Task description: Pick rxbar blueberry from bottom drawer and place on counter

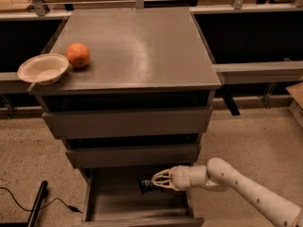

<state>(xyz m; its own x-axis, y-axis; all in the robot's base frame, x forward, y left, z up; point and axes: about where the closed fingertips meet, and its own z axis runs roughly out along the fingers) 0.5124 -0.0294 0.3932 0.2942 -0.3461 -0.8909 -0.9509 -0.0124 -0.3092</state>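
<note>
The rxbar blueberry [145,185], a small dark-wrapped bar, is inside the open bottom drawer [113,202], at its right side. My gripper [158,179] reaches into the drawer from the right on a white arm. Its pale fingers [162,175] are closed around the bar's right end and hold it slightly above the drawer floor. The counter [137,46] is the broad grey-brown cabinet top above the three drawers.
An orange [77,55] and a white bowl [43,69] sit at the counter's left edge. The two upper drawers [128,122] are closed. A black cable and a bar [37,206] lie on the floor at the left. Wooden tabletops run behind.
</note>
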